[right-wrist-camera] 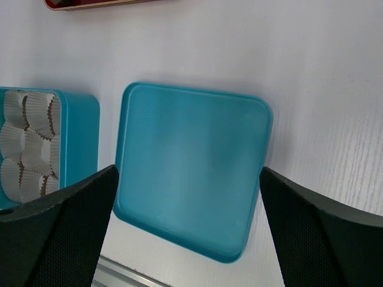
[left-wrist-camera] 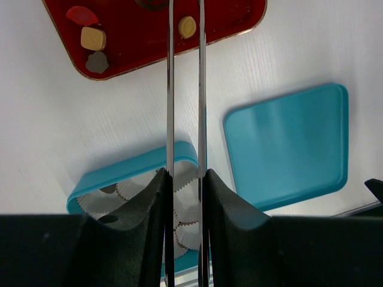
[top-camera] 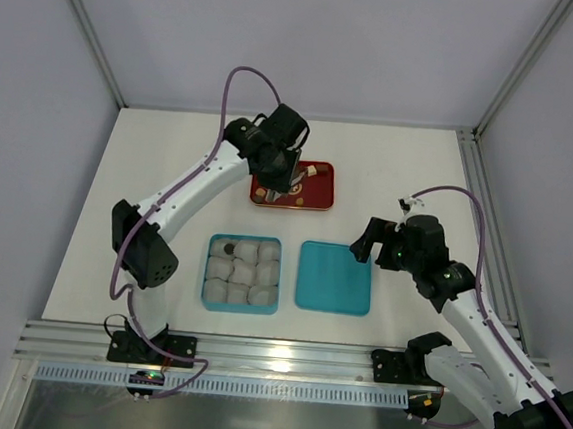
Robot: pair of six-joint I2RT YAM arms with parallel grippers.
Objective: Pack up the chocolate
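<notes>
Over the glossy red rounded-rectangle tray [left-wrist-camera: 131, 42] of small tan and brown chocolate pieces [left-wrist-camera: 94, 38] hangs the left gripper [top-camera: 277, 181], blades nearly together, clamping cannot be told; the wide-spread right gripper [top-camera: 369, 244] sits farther off

Mostly smooth plastic, you'll find, with some paper.
You see a glossy red tray [left-wrist-camera: 131, 36], a satin teal plastic lid [right-wrist-camera: 191, 167], crinkled white paper cups [right-wrist-camera: 30, 143], a matt, faintly grained table [right-wrist-camera: 323, 89].

Left arm [top-camera: 182, 200] outstretched, left end effector [top-camera: 281, 181] pointing down; right arm [top-camera: 478, 317] bent, right end effector [right-wrist-camera: 188, 172] wide apart.
</notes>
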